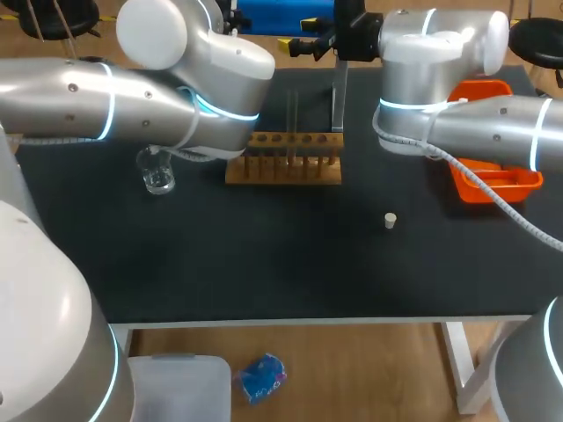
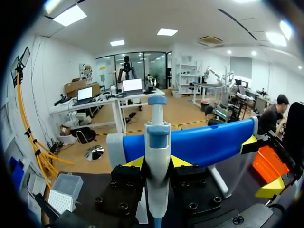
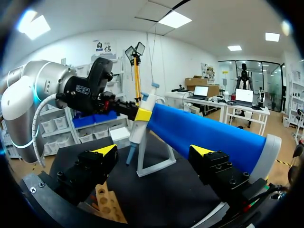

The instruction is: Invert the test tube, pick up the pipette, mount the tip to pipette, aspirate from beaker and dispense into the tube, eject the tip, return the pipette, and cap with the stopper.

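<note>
My left gripper [image 2: 157, 164] is shut on the white-and-blue pipette [image 2: 157, 142], which stands upright against the blue bar of the pipette stand [image 2: 204, 145]. In the right wrist view the pipette [image 3: 135, 135] hangs in the left gripper [image 3: 140, 114] beside the stand [image 3: 204, 133]. My right gripper [image 3: 154, 151] is wide open and holds nothing, close to the stand. In the head view both grippers [image 1: 297, 44] [image 1: 347, 35] meet at the table's back. A test tube [image 1: 293, 123] stands upright in the wooden rack [image 1: 283, 167]. The beaker [image 1: 158, 176] sits to its left, and the stopper [image 1: 390, 220] lies in front of the rack to its right.
An orange tray [image 1: 493, 180] sits at the right under my right arm. A box of tips [image 2: 64, 192] stands beside the left gripper. The stand's grey post [image 1: 339, 97] rises behind the rack. My left arm hangs over the table's back left.
</note>
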Action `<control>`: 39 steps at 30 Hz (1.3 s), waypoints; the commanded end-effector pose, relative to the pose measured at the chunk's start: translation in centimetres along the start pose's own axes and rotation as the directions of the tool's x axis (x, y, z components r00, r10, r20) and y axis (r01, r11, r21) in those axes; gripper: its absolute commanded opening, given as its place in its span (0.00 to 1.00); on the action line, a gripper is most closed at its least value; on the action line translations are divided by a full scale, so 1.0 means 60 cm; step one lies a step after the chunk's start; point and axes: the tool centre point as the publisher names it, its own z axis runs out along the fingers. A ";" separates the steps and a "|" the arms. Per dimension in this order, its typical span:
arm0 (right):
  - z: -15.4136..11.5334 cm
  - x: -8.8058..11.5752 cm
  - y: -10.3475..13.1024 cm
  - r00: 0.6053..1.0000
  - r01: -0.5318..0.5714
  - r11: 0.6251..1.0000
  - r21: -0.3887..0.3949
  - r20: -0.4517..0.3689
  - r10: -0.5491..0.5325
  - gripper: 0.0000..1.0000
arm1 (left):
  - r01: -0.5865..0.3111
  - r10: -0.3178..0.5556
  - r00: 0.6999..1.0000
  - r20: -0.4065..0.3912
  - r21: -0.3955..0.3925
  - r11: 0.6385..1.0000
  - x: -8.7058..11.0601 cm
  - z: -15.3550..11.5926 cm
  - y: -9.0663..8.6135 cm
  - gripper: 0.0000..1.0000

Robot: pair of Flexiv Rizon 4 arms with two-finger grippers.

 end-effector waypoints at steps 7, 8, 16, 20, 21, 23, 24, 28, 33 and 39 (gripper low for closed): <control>0.001 -0.001 0.000 1.000 0.000 1.000 0.000 0.000 0.000 1.00 | 0.006 -0.006 1.000 0.011 -0.026 1.000 0.002 0.009 0.007 0.00; 0.001 -0.001 0.000 1.000 0.000 1.000 0.000 0.000 0.000 1.00 | 0.007 -0.007 1.000 0.010 -0.026 1.000 0.002 0.009 0.007 0.00; 0.001 -0.001 0.000 1.000 0.000 1.000 0.000 0.000 0.000 1.00 | 0.011 -0.010 1.000 0.016 -0.034 0.999 0.004 0.013 0.015 0.00; 0.001 -0.001 0.000 1.000 0.000 1.000 0.000 0.000 0.000 1.00 | 0.016 -0.015 1.000 0.017 -0.040 0.999 0.003 0.017 0.018 0.00; 0.001 -0.001 0.000 1.000 0.000 1.000 0.000 0.000 0.000 1.00 | 0.017 -0.016 1.000 0.017 -0.041 0.999 0.004 0.019 0.019 0.00; 0.001 -0.001 0.000 1.000 0.000 1.000 0.000 0.000 0.000 1.00 | 0.017 -0.016 1.000 0.017 -0.044 0.999 0.005 0.021 0.021 0.00; 0.001 -0.001 0.000 1.000 0.000 1.000 0.000 0.000 0.000 1.00 | 0.018 -0.017 1.000 0.016 -0.046 0.999 0.005 0.023 0.022 0.00; 0.001 -0.001 0.000 1.000 0.000 1.000 0.000 0.000 0.000 1.00 | 0.020 -0.019 1.000 0.014 -0.051 0.999 0.007 0.028 0.026 0.00; 0.001 -0.001 0.000 1.000 0.000 1.000 0.000 0.000 0.000 1.00 | 0.026 -0.025 1.000 0.015 -0.057 0.998 0.006 0.033 0.031 0.00; 0.001 -0.001 0.000 1.000 0.000 1.000 0.000 0.000 0.000 1.00 | 0.031 -0.030 0.999 0.020 -0.061 0.998 0.005 0.033 0.034 0.00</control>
